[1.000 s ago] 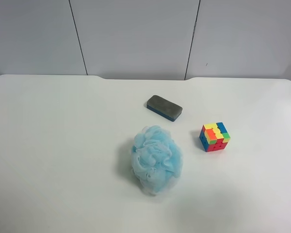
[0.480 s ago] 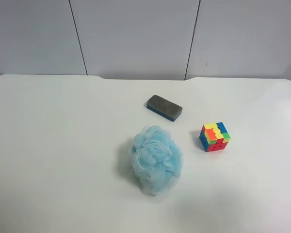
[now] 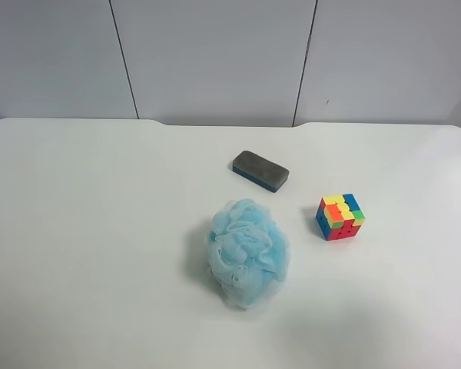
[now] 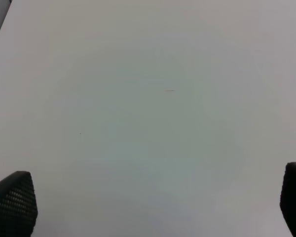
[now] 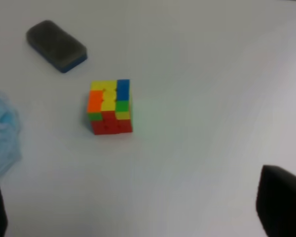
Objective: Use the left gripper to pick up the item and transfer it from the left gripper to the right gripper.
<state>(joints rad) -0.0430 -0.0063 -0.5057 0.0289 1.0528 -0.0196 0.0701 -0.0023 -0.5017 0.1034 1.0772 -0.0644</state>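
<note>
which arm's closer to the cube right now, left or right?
Right, probably. The cube sits in the right gripper wrist view, ahead of its open fingertips; the left gripper, also open, sees only bare table. The task still assigns the pick to the left.

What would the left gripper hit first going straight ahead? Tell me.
Only bare table, as far as the left wrist view shows. The left gripper is open with nothing between its fingertips, and the cube is not in its line. Depth is unclear.
</note>
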